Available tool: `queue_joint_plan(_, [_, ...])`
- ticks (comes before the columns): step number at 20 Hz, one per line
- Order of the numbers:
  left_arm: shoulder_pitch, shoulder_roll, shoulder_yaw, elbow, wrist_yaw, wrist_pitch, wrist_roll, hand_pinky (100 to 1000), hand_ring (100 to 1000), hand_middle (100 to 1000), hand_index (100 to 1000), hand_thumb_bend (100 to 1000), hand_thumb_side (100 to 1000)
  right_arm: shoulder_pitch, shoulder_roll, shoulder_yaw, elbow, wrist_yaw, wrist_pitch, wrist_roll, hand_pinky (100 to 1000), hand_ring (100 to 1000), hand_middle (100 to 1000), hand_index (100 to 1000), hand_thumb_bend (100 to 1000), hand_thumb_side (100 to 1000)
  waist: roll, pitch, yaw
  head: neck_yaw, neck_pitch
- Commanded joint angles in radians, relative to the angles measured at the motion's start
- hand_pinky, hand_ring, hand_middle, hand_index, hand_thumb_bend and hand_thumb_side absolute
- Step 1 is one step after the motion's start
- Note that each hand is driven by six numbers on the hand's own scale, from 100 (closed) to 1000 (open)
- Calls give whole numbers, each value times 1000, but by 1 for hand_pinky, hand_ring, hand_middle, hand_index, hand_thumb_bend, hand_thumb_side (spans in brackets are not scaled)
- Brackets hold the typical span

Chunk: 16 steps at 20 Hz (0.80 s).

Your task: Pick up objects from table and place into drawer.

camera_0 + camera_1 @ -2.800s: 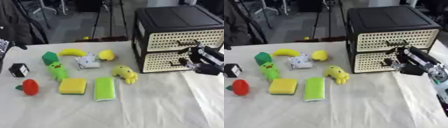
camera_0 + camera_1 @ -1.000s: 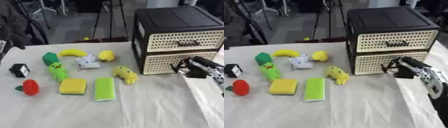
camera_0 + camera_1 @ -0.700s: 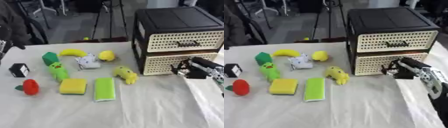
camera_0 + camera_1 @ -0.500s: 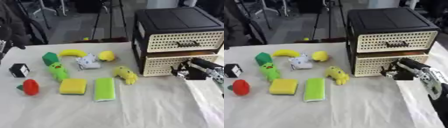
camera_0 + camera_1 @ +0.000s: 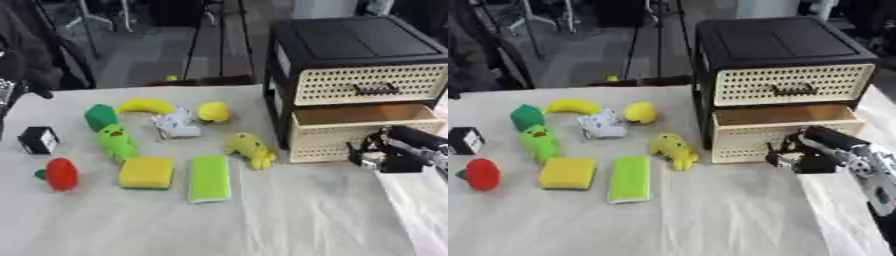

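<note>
1. Lying nearest on the white table cloth (image 5: 710, 215) are a flat green sponge (image 5: 629, 179) and a yellow sponge (image 5: 567, 173), side by side.
2. A red toy with a green stem (image 5: 480, 175) sits at the left, near the yellow sponge.
3. The robot's right hand (image 5: 800, 155) comes in from the right side. It is right up against the front of the lower drawer (image 5: 785, 130). Its fingers are curled there, but it is too blurry to tell if they hold the drawer's handle.
4. The lower drawer is pulled out a little way, and its inside looks light brown.
5. A yellow soft toy (image 5: 673, 149) lies just left of the drawer box (image 5: 773, 47).
6. A green toy with a face (image 5: 539, 140) lies left of it, with a darker green block (image 5: 527, 116) at its far end.
7. A black cube (image 5: 464, 140) stands near the left edge.
8. A small white and grey thing (image 5: 602, 125) lies in the middle of the toys.
9. A banana (image 5: 573, 105) and a round yellow fruit (image 5: 640, 112) lie farthest back on the table.
10. The upper drawer (image 5: 789, 87) is closed, with a dark handle in the middle.
11. The left hand shows only partly, at the far left edge.
</note>
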State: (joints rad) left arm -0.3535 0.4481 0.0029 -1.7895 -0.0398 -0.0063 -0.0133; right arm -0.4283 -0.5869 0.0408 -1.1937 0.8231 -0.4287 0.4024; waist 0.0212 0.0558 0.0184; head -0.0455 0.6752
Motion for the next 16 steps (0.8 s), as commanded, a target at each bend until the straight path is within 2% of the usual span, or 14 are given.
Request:
queue_joint_plan(1, [-9,19,9,-12,-2,-1,2,510,533,580,769,604,915,23,-41,-21,-86,-28,8,7,100,100,165,684,422,979,-5,-12,-2,5,2])
queue_joint_plan(9, [-6,24,12,-12,-5,0,3,511,533,580,769,603,915,140,-39,-59,-244,-68,36,10,100,100,166,684,412,968,-9,-11,-11,17,1])
queue_joint_plan(16, [-5,26,14,-12,-7,-1,5,511,533,580,769,604,915,219,-28,-80,-338,-79,54,18,100,100,168,684,405,969,-10,-9,-15,23,0])
